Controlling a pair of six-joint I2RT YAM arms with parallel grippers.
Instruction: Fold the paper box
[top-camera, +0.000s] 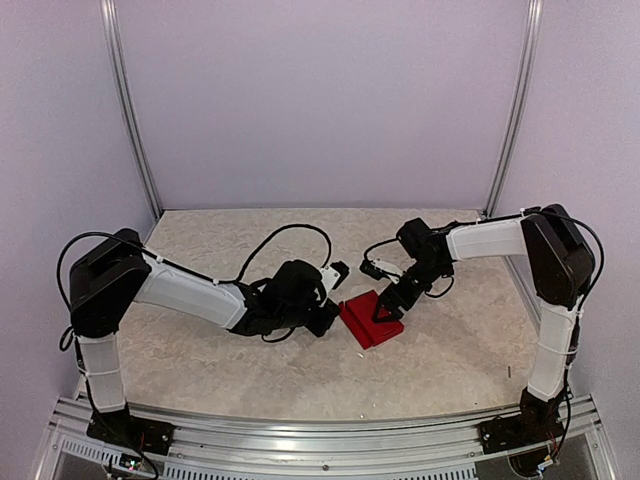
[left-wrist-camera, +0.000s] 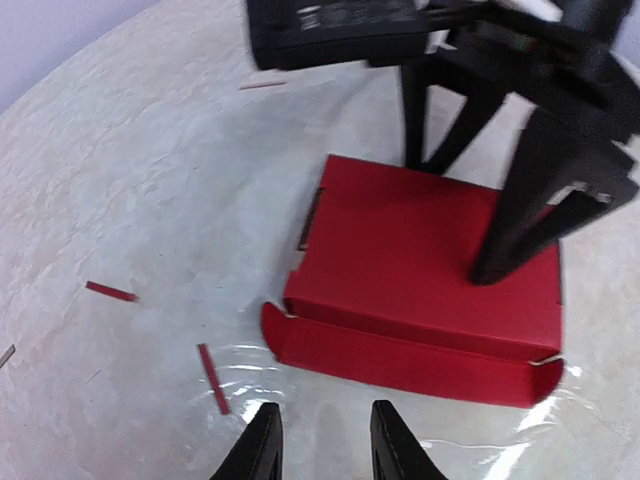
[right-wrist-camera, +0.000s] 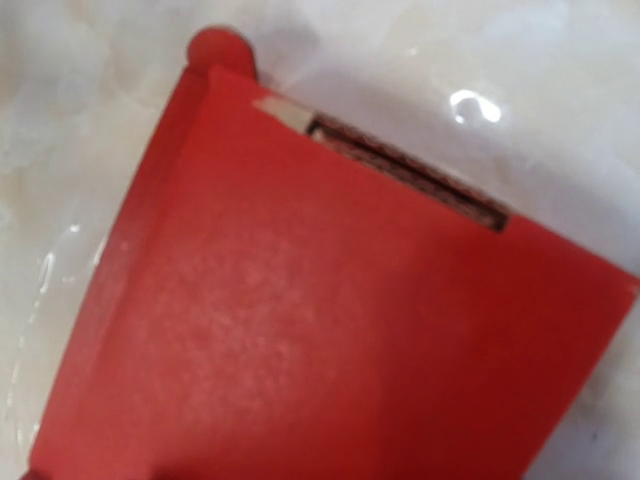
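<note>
Left arm (top-camera: 190, 295): white shell with black joints, stretched low across the desk (top-camera: 220, 370). The desk is pale and mottled like marble, with a glossy sheen near the middle.

Left fingers (left-wrist-camera: 262, 445): two black tapered prongs, standing a little apart with nothing between them. They sit just short of the box's near edge without touching it.

Scraps (left-wrist-camera: 212, 378): thin red card slivers lying loose on the desk left of the box.

Paper box (left-wrist-camera: 420, 270): mid-desk, between the two arms. It is a flat rectangle of matte bright red card with crisp creases. A long flap (left-wrist-camera: 400, 360) runs along the near side and ends in a rounded tab at its left corner. A narrow slot (right-wrist-camera: 410, 175) in one edge shows a darker inner layer, possibly raw card, but the close view is soft.

Right fingers (left-wrist-camera: 520, 210): black and angular, spread wide, tips planted on the box's top face and clamping nothing.

Right arm (top-camera: 490, 240): white shell, reaching in from the right.
</note>
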